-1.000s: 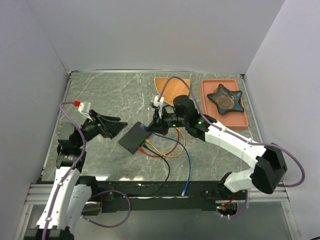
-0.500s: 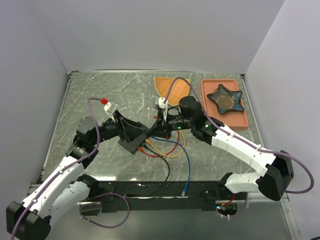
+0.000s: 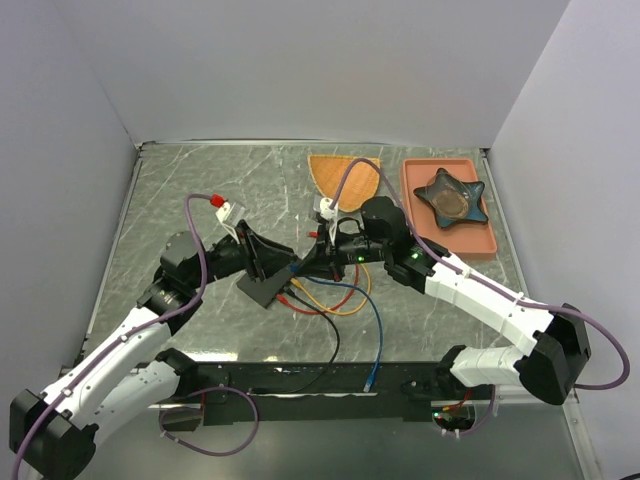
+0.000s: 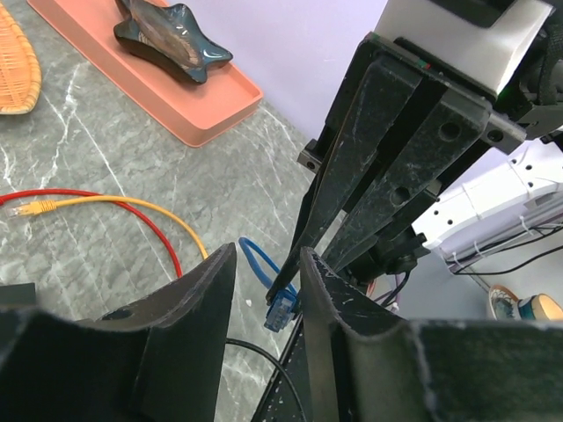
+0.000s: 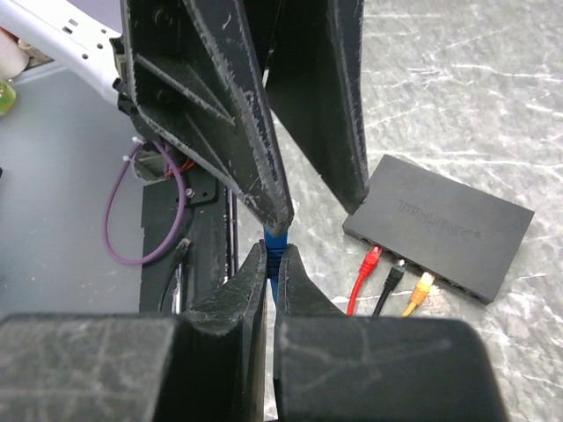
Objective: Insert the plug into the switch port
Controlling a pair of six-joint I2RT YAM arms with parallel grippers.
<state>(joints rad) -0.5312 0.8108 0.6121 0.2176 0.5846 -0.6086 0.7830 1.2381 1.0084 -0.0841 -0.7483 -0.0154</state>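
The right gripper (image 5: 271, 257) pinched the blue plug (image 4: 280, 312) — the left gripper (image 4: 266, 264) stood narrowly parted; the switch port on the black box (image 5: 440, 224) — I could not make out.

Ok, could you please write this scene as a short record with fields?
right gripper: shut on blue cable, just behind blue plug
left gripper: open, jaws either side of blue plug
switch: lying flat, not held
ports taken: red plug, black plug, yellow plug
task state: blue plug not yet inserted
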